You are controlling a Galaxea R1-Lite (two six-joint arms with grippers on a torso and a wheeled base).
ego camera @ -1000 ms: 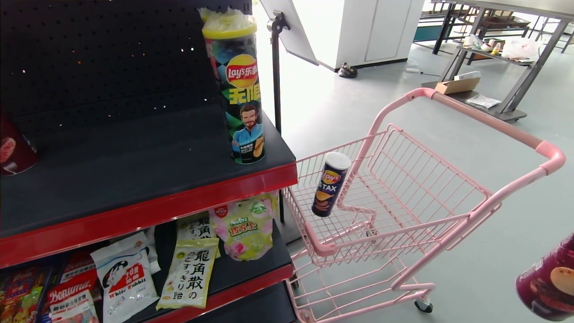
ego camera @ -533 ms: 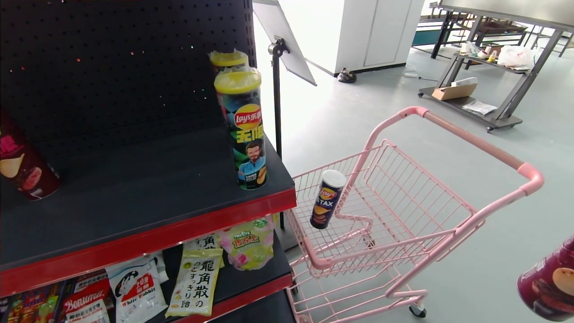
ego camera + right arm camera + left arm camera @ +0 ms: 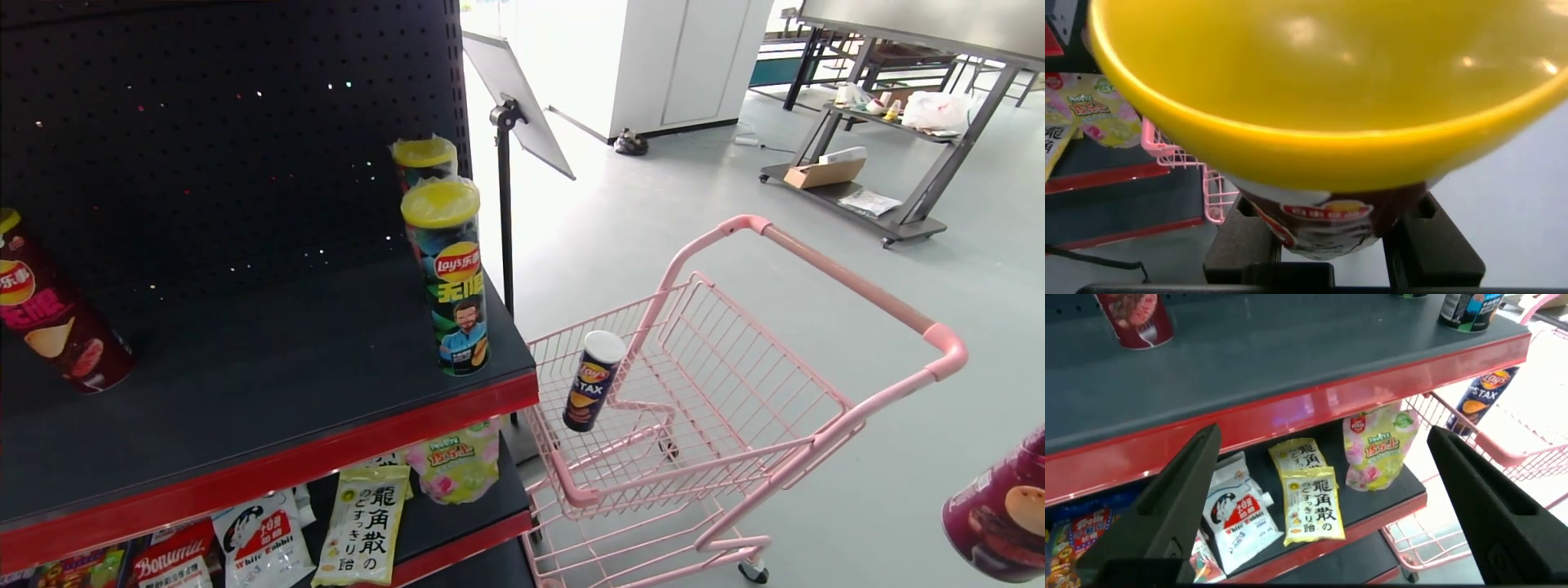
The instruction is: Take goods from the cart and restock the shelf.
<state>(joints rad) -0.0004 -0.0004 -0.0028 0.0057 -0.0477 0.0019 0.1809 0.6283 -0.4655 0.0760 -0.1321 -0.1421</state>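
Gripping a maroon chip can (image 3: 1323,216) by its body in my right gripper (image 3: 1331,253), lid toward the wrist. I reckon that's for a base-first set-down. The shelf (image 3: 269,367) lies well to its left; left gripper (image 3: 1323,498) gapes empty, facing the shelf front.

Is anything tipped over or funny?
Yes: the small dark can leans tilted against a side of the pink cart. The tall cans on the shelf stand upright, and the right end effector holds a maroon can.
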